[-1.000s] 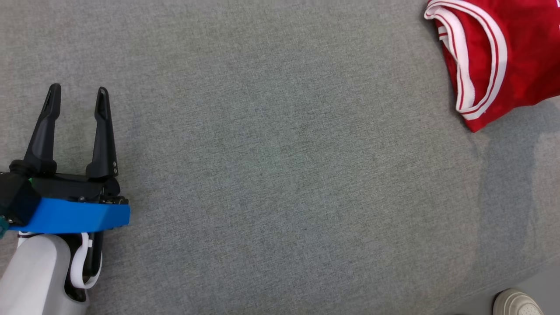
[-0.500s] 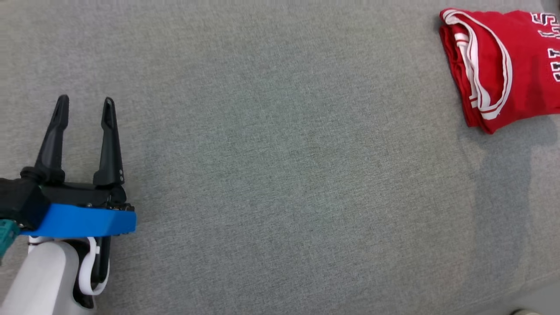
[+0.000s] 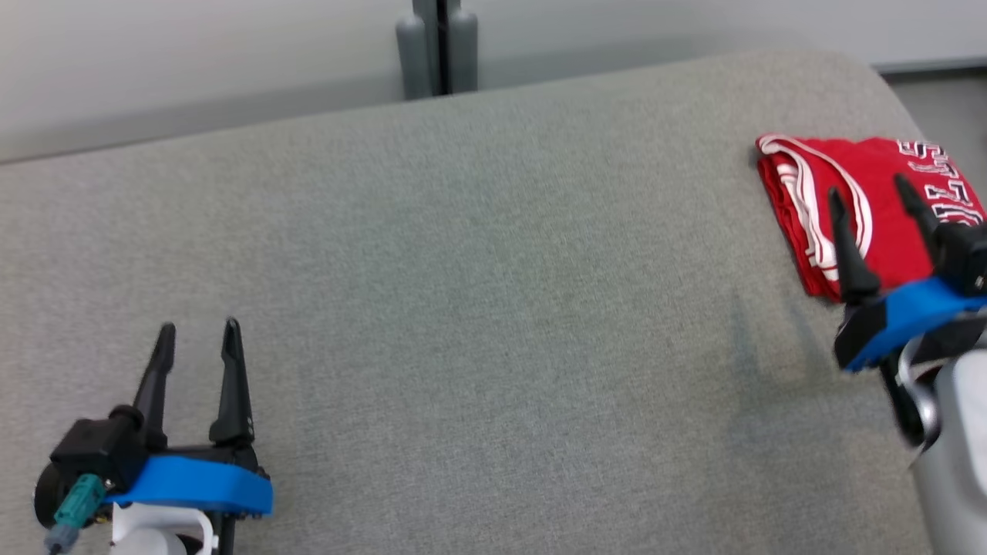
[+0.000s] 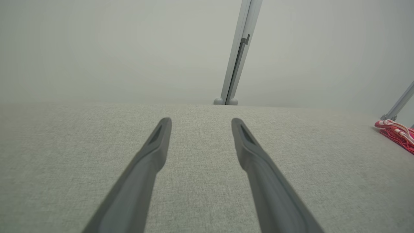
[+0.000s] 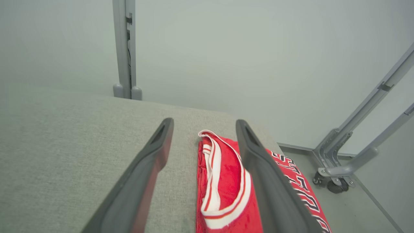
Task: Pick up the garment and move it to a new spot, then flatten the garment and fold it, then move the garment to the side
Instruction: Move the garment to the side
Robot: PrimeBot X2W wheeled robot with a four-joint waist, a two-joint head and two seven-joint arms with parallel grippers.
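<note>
Right gripper: my right gripper (image 3: 865, 187) stands with its jaws spread wide and nothing clamped between them, at the right edge of the head view.
Right gripper contact: through its wrist camera the jaws frame the near end of the garment (image 3: 794, 223); I cannot tell whether the tips touch the cloth.
Left gripper: my left gripper (image 3: 200, 325) is likewise spread and empty, low on the left, over bare upholstery and well apart from the garment.
Garment: red, folded into a compact stack, with white-and-red striped trim looping across the top layer and white block lettering on the side towards the outer edge.
Garment position: it lies at the far right end of the cushion (image 3: 493, 270), close to the rounded corner.
Cushion: grey woven fabric, flat, running the full width of my head view.
Beyond the cushion: a grey post (image 3: 437, 46) stands against the pale wall (image 3: 193, 62) behind the far edge.
Right of the cushion: a grey wheeled frame (image 5: 336, 181) stands on the floor (image 5: 355, 210).
</note>
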